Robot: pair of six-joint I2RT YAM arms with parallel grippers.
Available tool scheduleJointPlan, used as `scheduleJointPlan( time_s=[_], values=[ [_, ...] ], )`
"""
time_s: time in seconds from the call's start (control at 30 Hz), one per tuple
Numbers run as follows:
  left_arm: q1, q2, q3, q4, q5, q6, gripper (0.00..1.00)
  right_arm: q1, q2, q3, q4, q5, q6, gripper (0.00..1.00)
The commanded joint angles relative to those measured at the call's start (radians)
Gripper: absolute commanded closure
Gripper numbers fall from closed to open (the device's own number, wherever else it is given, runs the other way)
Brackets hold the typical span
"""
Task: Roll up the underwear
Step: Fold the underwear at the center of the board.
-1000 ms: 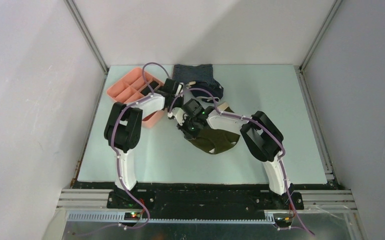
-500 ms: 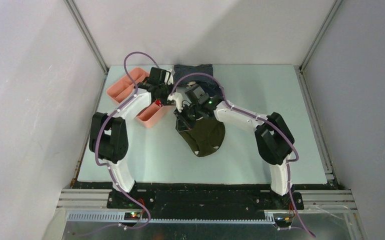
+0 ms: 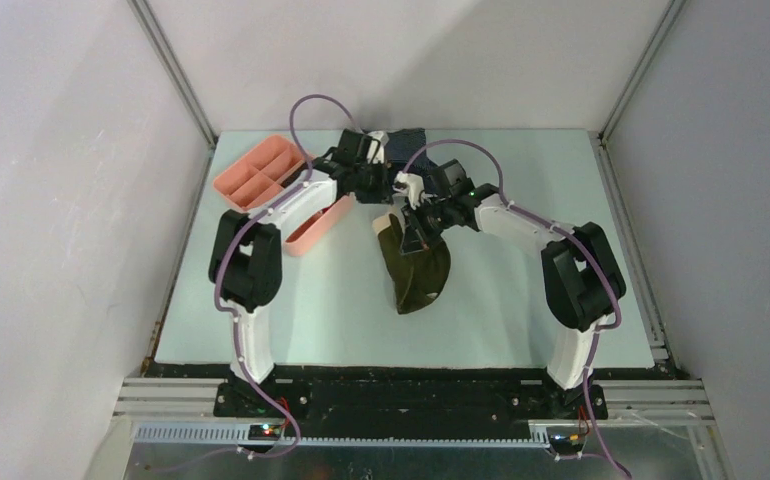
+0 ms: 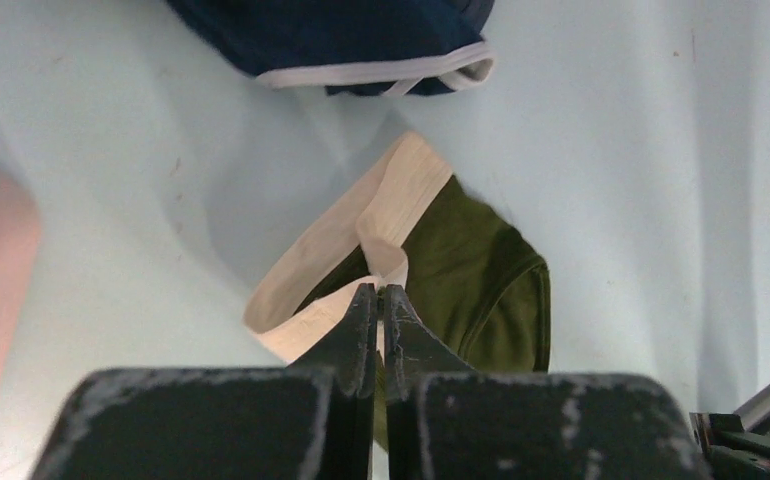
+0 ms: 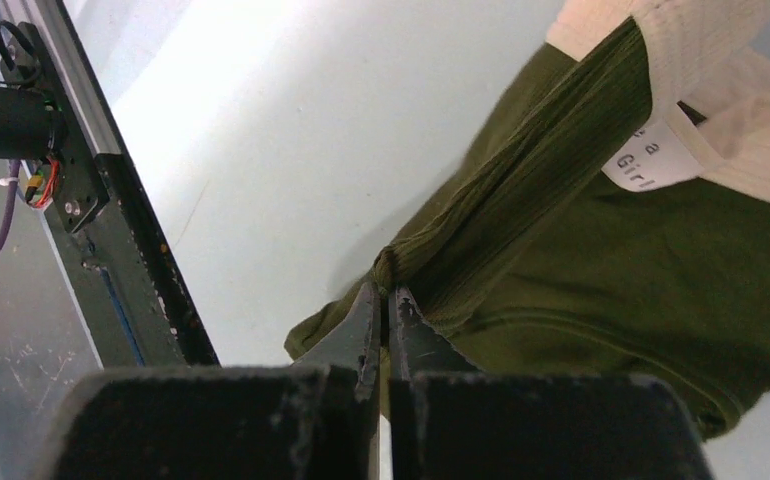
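The underwear (image 3: pixel 418 272), olive green with a cream waistband (image 3: pixel 390 222), is lifted at its far end and trails down onto the table toward me. In the left wrist view my left gripper (image 4: pixel 379 291) is shut on the cream waistband (image 4: pixel 361 225), with the olive cloth (image 4: pixel 481 270) beyond it. My right gripper (image 5: pixel 388 291) is shut on a bunched fold of the olive underwear (image 5: pixel 661 260), close to its edge. From above, both grippers meet over the garment's far end, left gripper (image 3: pixel 379 196) and right gripper (image 3: pixel 419 228).
A pink divided tray (image 3: pixel 253 180) sits at the far left, beside the left arm. A navy white-trimmed garment (image 4: pixel 341 40) lies just beyond the underwear, and a striped garment (image 3: pixel 408 136) lies at the back edge. The metal frame rail (image 5: pixel 111 220) shows beside the right gripper.
Both grippers have moved farther back and to the right, carrying the underwear. The garment has been drawn up and narrowed. The left gripper came off the tray side toward the middle.
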Motion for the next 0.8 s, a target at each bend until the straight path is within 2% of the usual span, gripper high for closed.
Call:
scheduleJointPlan(
  time_s=[0.0, 0.17, 0.37, 0.77],
  values=[
    [-0.027, 0.059, 0.124, 0.041, -0.097, 0.014, 1.0, -0.057, -0.046, -0.031, -0.032, -0.058, -0.011, 1.0],
    [-0.062, 0.131, 0.199, 0.038, -0.165, 0.021, 1.0, -0.117, -0.029, -0.055, -0.04, -0.057, -0.022, 1.0],
    [-0.092, 0.183, 0.248, 0.045, -0.18, 0.012, 1.0, -0.178, -0.002, -0.059, -0.059, -0.047, -0.043, 1.0],
    [-0.115, 0.244, 0.299, 0.052, -0.234, 0.039, 1.0, -0.195, 0.046, -0.058, -0.062, 0.016, -0.071, 1.0]
  ],
)
